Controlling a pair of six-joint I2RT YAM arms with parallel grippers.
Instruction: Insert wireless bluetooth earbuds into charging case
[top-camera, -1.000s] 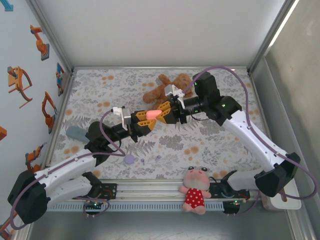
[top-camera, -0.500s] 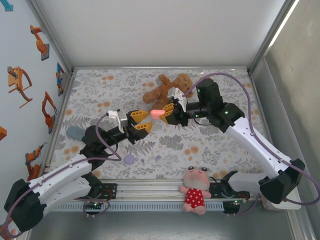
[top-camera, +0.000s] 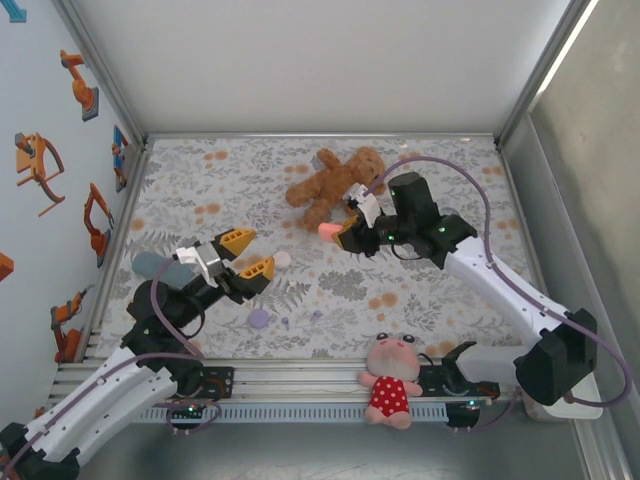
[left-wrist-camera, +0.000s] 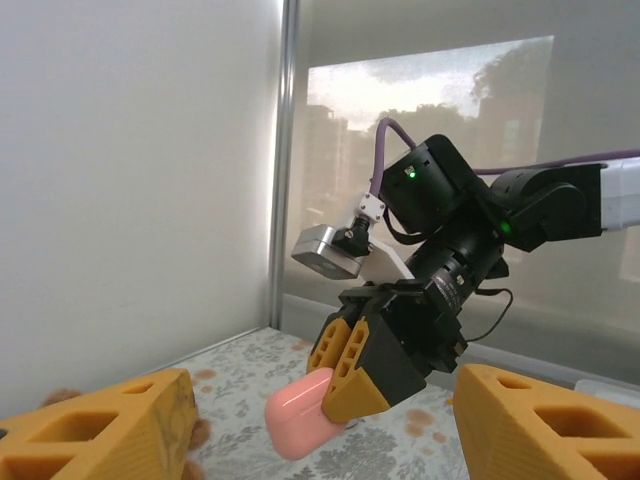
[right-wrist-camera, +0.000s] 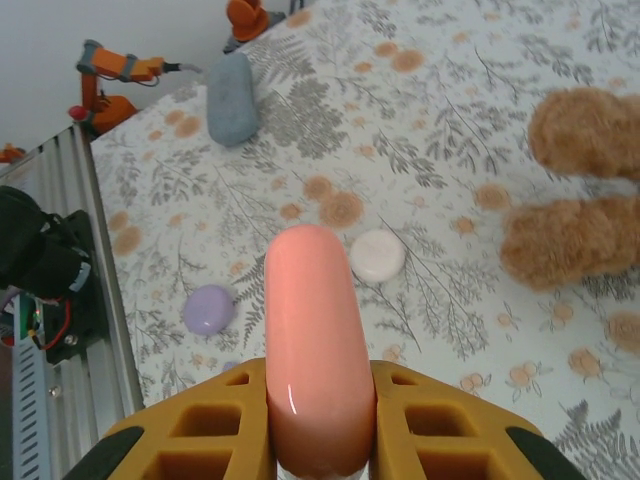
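On the flower-patterned table (top-camera: 440, 160), the right arm (top-camera: 500, 290) rises from the near right corner, bends at its elbow and stretches left towards the middle, wrist tilted downward. The right gripper (top-camera: 338, 232) is clenched on a pink charging case (top-camera: 326, 231), an oblong pill shape that juts out past the orange fingertips and hangs above the cloth.

The left arm (top-camera: 100, 385) climbs from the near left corner and folds over the left side of the table, its wrist aimed right, towards the other arm. The left gripper (top-camera: 255, 250) is released: its orange fingers (left-wrist-camera: 100, 430) stand wide apart with nothing between them, well apart from the pink case.

A brown teddy bear (top-camera: 335, 180) sprawls just beyond the right gripper. A pink plush doll (top-camera: 390, 385) in a red spotted dress lies on the near rail between the arm bases. A grey-blue oblong pad (top-camera: 152, 265) rests at the left edge beside the left arm.

A whitish round case (top-camera: 283, 259) sits just right of the left gripper, and a pale purple case (top-camera: 259, 319) lies nearer. The earbuds (top-camera: 285, 322) look like two tiny pale specks on the cloth right of the purple case, too small to make out clearly.
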